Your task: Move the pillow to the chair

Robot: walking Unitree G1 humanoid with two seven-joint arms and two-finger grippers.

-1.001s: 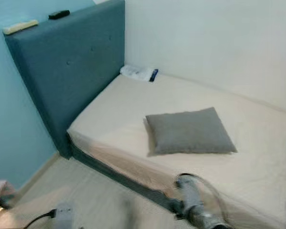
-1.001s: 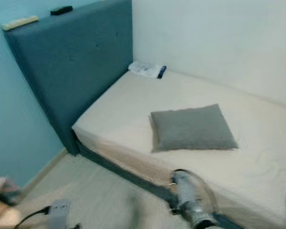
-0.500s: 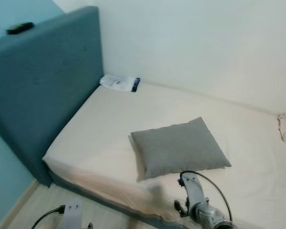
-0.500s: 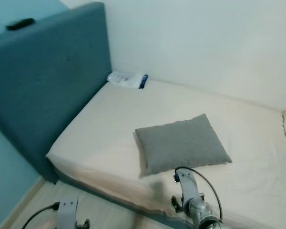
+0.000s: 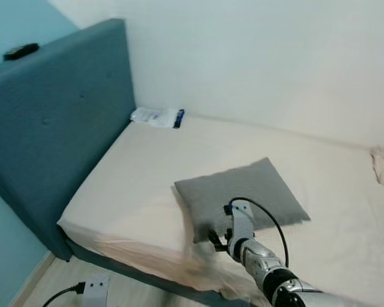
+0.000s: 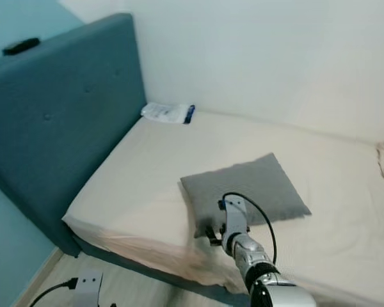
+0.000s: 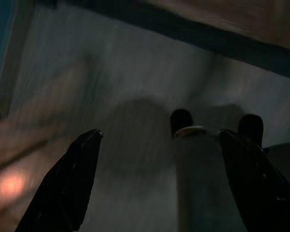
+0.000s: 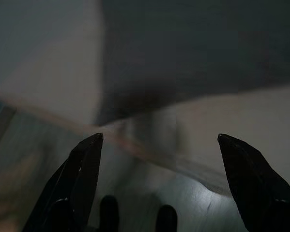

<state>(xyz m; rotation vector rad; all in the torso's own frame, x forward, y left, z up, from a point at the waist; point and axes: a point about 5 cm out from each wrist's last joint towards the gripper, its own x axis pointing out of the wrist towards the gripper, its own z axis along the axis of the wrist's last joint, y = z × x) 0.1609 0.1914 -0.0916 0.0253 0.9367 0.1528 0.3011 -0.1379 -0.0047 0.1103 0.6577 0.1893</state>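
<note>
A cream bed (image 5: 147,160) spans mid-frame; the grey pillow (image 5: 243,192) lies flat at centre. The right gripper (image 8: 159,145) (fingers spread wide) is aimed at its near corner for grasping.

Right gripper (image 8: 159,145): two black fingers (image 8: 82,179), spread wide apart, nothing between them. Pillow (image 8: 193,48): dark grey, blurred, beyond the fingers, one corner pointing toward the gripper. Bed (image 8: 232,121): pale sheet under and beside the pillow, its edge running slantwise between the fingers. Floor (image 8: 38,145): grey, blurred, on the near side of the bed edge. Two small dark rounded shapes (image 8: 135,220) at the frame edge between the fingers; identity unclear.
</note>
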